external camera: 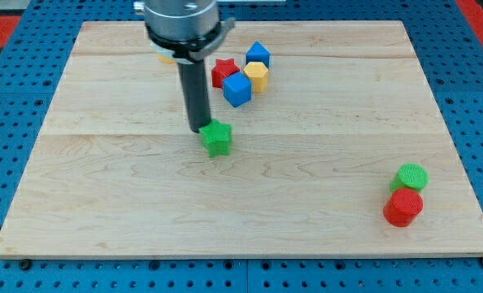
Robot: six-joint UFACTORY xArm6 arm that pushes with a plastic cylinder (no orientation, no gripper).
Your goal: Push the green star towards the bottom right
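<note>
Tip (201, 129): a bare rod with no fingers to part or close, set at the star's upper-left.
Green star (217, 138): touching the tip, on its lower-right side.
Reason: pushing from there likely drives it bottom-right.

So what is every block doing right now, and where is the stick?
my tip: touching the green star's upper-left edge
green star: flat on the board, mid-board
red star: flat, in the top cluster
blue cubes: two, beside the red star
yellow block: between the blue cubes
green cylinder: upright, touching the red cylinder
</note>
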